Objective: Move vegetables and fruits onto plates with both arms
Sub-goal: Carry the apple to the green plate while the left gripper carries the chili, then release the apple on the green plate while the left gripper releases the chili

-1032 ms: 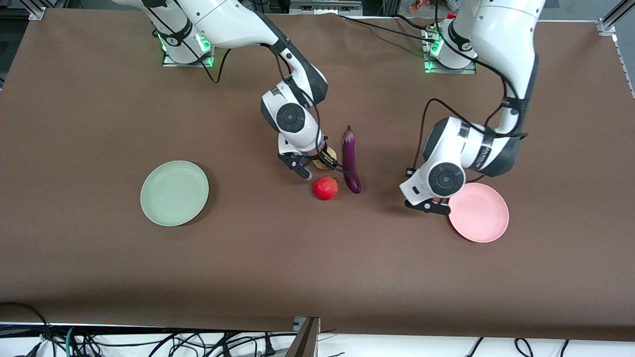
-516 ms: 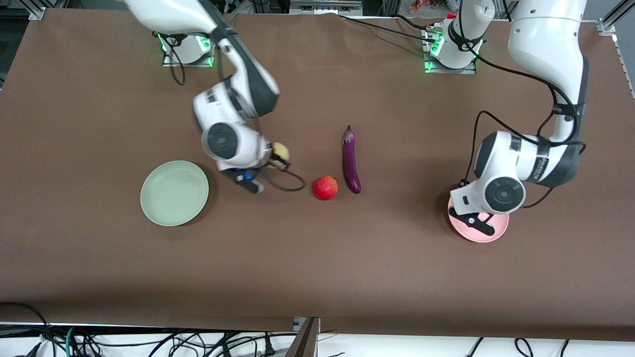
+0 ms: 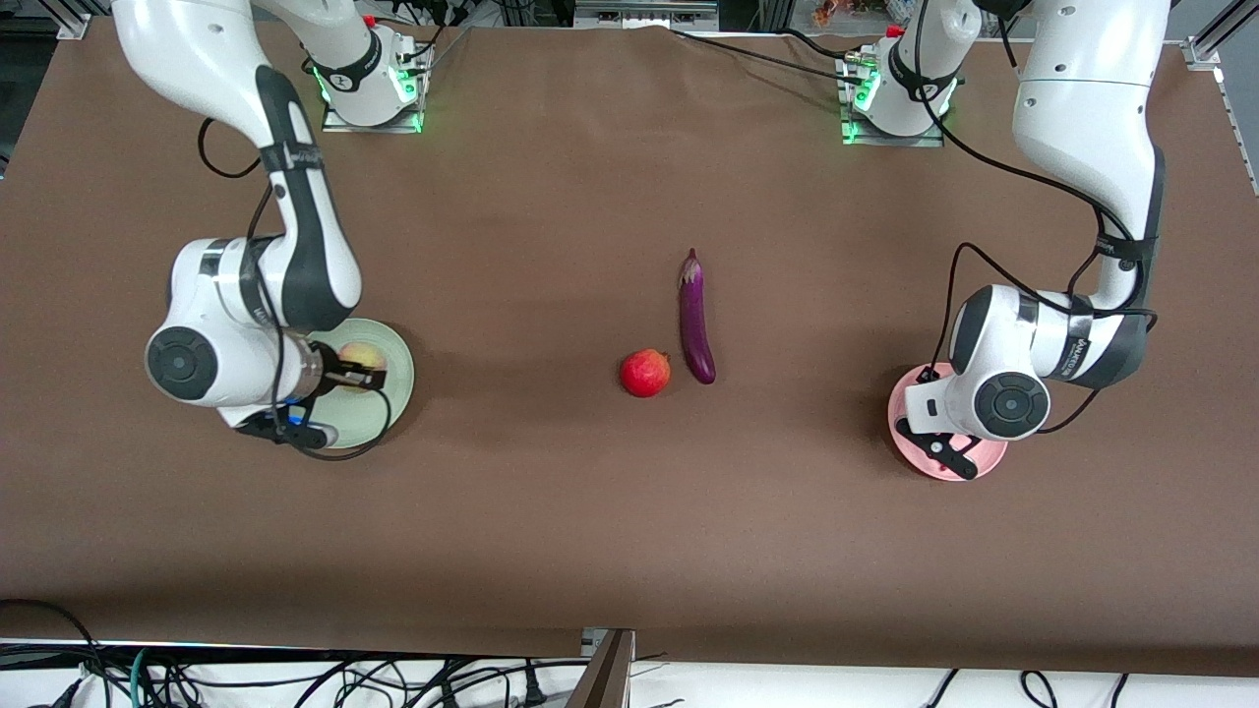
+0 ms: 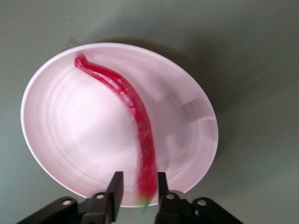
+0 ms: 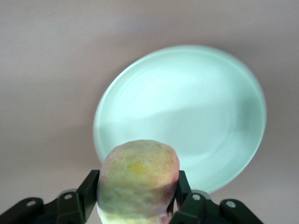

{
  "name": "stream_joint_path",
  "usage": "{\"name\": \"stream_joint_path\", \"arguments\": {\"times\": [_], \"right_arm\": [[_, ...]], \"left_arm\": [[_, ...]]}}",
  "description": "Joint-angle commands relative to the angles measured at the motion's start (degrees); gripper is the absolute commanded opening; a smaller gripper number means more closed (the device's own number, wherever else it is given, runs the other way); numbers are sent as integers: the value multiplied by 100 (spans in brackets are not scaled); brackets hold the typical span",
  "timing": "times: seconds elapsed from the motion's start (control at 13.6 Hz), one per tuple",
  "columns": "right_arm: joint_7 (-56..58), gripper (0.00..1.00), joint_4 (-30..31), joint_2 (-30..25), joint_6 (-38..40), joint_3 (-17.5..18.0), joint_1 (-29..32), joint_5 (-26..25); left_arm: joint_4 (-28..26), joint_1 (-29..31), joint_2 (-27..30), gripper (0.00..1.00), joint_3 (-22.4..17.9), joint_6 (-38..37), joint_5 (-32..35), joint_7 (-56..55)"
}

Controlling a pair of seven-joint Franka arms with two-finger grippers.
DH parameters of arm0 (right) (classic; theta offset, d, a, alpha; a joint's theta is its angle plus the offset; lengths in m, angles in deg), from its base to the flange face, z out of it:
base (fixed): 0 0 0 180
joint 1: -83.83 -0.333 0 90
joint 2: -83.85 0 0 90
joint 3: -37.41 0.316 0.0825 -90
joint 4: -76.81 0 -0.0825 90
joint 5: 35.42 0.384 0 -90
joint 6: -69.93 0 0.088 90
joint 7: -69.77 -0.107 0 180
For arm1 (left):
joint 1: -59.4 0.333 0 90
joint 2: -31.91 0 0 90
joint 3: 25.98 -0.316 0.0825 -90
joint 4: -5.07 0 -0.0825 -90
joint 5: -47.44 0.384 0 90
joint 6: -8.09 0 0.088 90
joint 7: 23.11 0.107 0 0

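Pink plate (image 4: 56,140) under left gripper (image 4: 138,192), releasing chili (image 4: 135,126); green plate (image 3: 389,388) under right gripper (image 5: 138,196), clamped on yellowish fruit (image 5: 138,179); eggplant (image 3: 695,320), red fruit (image 3: 645,373) mid-table, bare cloth (image 3: 511,246) around both

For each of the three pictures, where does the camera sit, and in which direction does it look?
Front view: high, across the table, facing both arms' bases; shows the right hand over the green plate, the left hand over the pink plate, plus the red fruit and eggplant.
Left wrist view: on the left wrist, looking down past its fingers at the chili pepper.
Right wrist view: on the right wrist, looking down past its fingers at the yellowish fruit.
Shared: each wrist view and the front view show the same plate.
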Motion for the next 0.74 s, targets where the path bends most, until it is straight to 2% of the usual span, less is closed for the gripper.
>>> {"name": "stream_joint_path", "arguments": {"times": [0.0,0.07,0.22,0.29,0.44,0.66], "right_arm": [[467,56,10,298,-434,51,272,-30],[459,68,36,360,-514,51,273,-12],[441,86,54,360,-506,51,264,-3],[389,90,37,352,-471,51,264,5],[179,96,-7,281,-357,60,177,127],[-558,96,-392,202,213,78,-42,444]], "left_arm": [[159,9,-55,100,12,-53,-21,88],[159,9,-38,100,3,-61,-117,79],[159,1,-29,100,12,-70,-144,71],[150,1,6,100,47,-114,-162,62],[97,-8,233,100,239,-428,-634,79],[97,-26,305,100,451,-668,-1435,9]]}}
